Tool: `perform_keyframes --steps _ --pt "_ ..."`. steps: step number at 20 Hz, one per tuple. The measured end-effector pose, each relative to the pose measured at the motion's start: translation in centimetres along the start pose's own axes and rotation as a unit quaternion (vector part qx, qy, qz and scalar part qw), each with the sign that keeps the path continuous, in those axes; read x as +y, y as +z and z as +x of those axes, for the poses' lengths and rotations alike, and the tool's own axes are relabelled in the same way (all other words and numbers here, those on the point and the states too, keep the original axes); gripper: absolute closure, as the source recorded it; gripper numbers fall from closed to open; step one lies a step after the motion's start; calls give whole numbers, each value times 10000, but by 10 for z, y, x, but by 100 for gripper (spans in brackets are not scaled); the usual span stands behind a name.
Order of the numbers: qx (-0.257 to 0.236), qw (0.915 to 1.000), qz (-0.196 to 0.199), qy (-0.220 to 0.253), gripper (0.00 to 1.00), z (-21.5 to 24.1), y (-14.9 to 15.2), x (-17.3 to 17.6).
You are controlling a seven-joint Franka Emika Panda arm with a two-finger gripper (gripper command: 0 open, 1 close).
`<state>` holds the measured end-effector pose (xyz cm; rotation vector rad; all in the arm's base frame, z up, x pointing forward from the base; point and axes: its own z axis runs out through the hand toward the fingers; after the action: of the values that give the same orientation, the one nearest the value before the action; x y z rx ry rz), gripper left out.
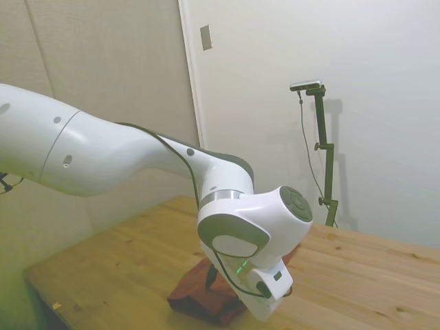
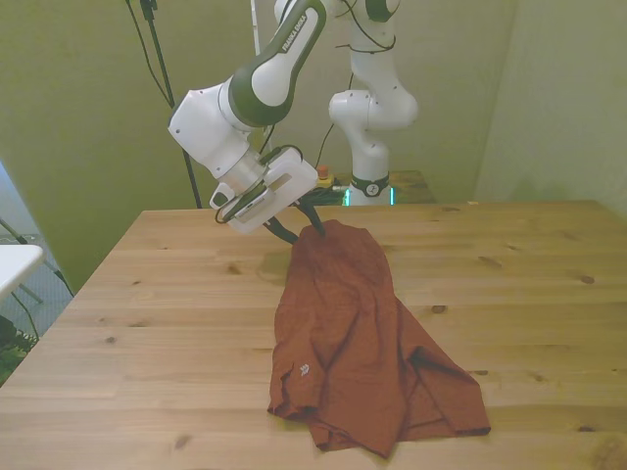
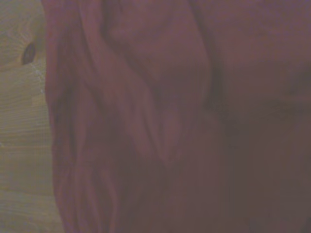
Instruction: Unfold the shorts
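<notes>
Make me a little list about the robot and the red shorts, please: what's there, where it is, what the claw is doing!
thing: shorts, rust-red cloth
where: on the wooden table, near its middle
shape: far end narrow, near end spread out and crumpled
claw: gripper at the far end, fingers open by the cloth
wrist view: folds of the cloth fill most of it, blurry
job: not fully unfolded yet

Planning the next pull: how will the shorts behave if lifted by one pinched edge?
Probably floppy: the shorts lie on the table in soft folds, so the rest should sag and trail. They look light, thin cloth. Likely to drag on the wooden table rather than slide freely.
</notes>
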<state>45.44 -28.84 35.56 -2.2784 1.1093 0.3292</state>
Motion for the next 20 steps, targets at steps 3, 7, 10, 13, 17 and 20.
perform_keyframes --steps 3,7,10,13,17,20 --pt "0 10000 0 0 100 0 0 0" --pt "2 10000 2 0 100 0 0 0" --pt "14 10000 13 6 100 0 -2 1" --pt "42 10000 37 9 100 -1 -5 1" --pt "198 9997 83 -147 100 -10 -22 -14" --pt "594 9971 -200 -432 100 -35 -39 -59"
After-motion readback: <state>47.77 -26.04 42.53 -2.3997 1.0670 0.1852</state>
